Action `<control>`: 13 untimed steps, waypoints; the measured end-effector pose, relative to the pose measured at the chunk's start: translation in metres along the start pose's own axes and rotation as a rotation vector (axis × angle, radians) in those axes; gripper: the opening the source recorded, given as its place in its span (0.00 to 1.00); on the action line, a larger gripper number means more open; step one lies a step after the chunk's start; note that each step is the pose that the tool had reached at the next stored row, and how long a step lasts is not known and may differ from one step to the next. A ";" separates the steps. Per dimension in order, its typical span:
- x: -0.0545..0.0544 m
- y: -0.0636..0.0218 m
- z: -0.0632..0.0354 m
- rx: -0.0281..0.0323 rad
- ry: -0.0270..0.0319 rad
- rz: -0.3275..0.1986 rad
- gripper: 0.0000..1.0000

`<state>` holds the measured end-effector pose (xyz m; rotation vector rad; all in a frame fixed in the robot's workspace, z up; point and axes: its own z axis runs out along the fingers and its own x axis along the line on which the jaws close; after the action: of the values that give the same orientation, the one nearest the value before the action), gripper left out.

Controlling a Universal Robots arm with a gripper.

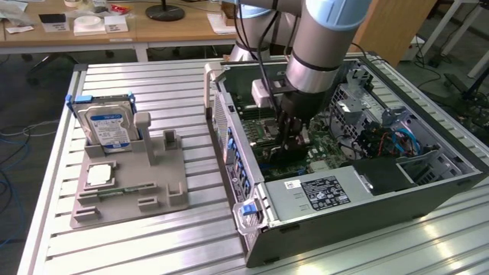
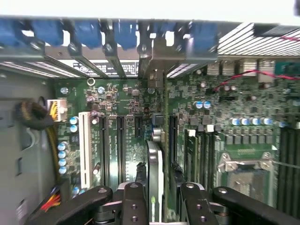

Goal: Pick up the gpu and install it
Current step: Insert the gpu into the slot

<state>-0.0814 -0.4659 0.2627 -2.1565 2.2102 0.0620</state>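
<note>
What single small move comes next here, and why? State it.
Probably a short straight lift up: the gpu stands edge-on between the open fingers of the gripper, low inside the computer case and in its motherboard slot, so it looks already let go.

Even, bright indoor light falls on the ribbed metal table (image 1: 153, 240), which shows pale glare streaks near the computer case (image 1: 367, 217). Inside the case the light is dimmer and shadowed. In the wrist view the circuit board (image 2: 234, 122) looks soft, and the case rim above it is washed out white.
</note>
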 end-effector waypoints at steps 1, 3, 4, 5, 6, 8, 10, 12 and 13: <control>0.000 0.0000 -0.0045 0.0001 0.0000 0.000 0.34; -0.001 -0.0001 -0.0131 0.0003 0.0000 0.000 0.34; -0.001 -0.0001 -0.0148 0.0003 0.0001 0.000 0.34; -0.001 -0.0001 -0.0147 0.0004 -0.0002 0.000 0.34; -0.001 -0.0001 -0.0147 0.0005 -0.0002 0.000 0.33; -0.001 -0.0001 -0.0147 0.0004 -0.0002 0.000 0.26; -0.001 -0.0001 -0.0148 0.0004 0.0000 0.000 0.20; -0.001 -0.0001 -0.0148 0.0003 0.0000 0.000 0.10; -0.001 -0.0001 -0.0148 0.0003 0.0000 0.000 0.10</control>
<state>-0.0814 -0.4659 0.2775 -2.1563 2.2101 0.0617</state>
